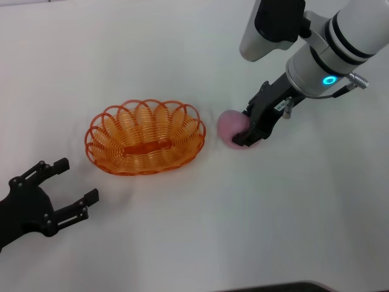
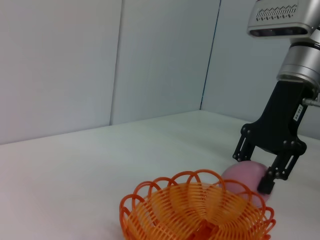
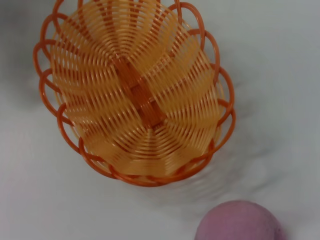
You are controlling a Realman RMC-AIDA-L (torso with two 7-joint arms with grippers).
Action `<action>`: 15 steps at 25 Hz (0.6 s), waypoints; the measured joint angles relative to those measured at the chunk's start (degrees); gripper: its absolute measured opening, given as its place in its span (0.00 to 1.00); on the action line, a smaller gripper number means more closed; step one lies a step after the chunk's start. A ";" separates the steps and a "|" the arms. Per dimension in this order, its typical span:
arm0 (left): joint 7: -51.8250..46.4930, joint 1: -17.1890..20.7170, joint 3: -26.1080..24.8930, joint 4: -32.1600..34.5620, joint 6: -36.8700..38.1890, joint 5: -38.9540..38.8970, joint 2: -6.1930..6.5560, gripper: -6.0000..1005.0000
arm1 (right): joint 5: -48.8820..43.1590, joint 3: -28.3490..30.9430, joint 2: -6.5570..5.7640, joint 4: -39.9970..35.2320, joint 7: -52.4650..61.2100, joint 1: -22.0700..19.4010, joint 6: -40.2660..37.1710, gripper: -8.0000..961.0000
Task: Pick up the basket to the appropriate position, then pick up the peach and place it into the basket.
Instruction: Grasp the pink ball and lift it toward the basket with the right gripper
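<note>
The orange wire basket (image 1: pixel 144 137) stands on the white table, left of centre in the head view, and holds nothing; both wrist views show it too (image 2: pixel 197 210) (image 3: pixel 135 95). Just off its right end the pink peach (image 1: pixel 228 125) rests on the table, also visible as the peach (image 2: pixel 240 177) (image 3: pixel 240 222). My right gripper (image 1: pixel 246 131) has come down over the peach with its black fingers (image 2: pixel 267 184) spread on either side of it, open. My left gripper (image 1: pixel 76 180) is open near the front left, clear of the basket.
White table (image 1: pixel 194 243) runs all around the basket and peach. Grey wall panels (image 2: pixel 100 60) rise behind the table's far side in the left wrist view.
</note>
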 joint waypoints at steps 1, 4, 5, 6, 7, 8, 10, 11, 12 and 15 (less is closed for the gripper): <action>0.00 0.00 0.00 0.00 0.00 0.00 0.00 0.88 | 0.00 0.00 0.00 0.00 0.00 0.00 0.01 0.70; 0.00 0.09 0.00 -0.02 0.06 0.01 0.00 0.88 | 0.00 0.05 0.00 -0.02 0.00 0.01 0.07 0.58; 0.00 0.08 0.00 -0.06 0.06 0.01 0.00 0.88 | 0.00 0.08 0.00 -0.03 0.00 0.02 0.11 0.55; 0.00 0.04 0.00 -0.10 0.07 0.01 0.00 0.88 | 0.00 0.11 0.00 -0.03 0.00 0.03 0.17 0.51; 0.00 0.00 0.00 -0.10 0.08 0.00 0.00 0.88 | 0.00 0.13 0.00 -0.03 0.00 0.03 0.19 0.47; 0.00 -0.06 0.00 -0.11 0.08 0.01 0.00 0.88 | 0.00 0.15 0.00 -0.03 0.00 0.03 0.21 0.44; 0.00 -0.19 0.00 -0.11 0.10 0.00 0.00 0.88 | 0.07 0.20 0.00 -0.03 -0.01 -0.04 0.21 0.42; 0.00 -0.19 0.00 -0.11 0.10 0.00 0.00 0.88 | 0.07 0.20 0.00 -0.03 -0.01 -0.04 0.21 0.41; 0.00 -0.21 0.00 -0.11 0.11 0.01 0.00 0.88 | 0.08 0.23 0.00 -0.03 -0.03 -0.10 0.21 0.40; 0.00 -0.31 0.00 -0.11 0.11 0.00 0.00 0.88 | 0.09 0.40 -0.08 -0.25 -0.08 -0.33 0.21 0.38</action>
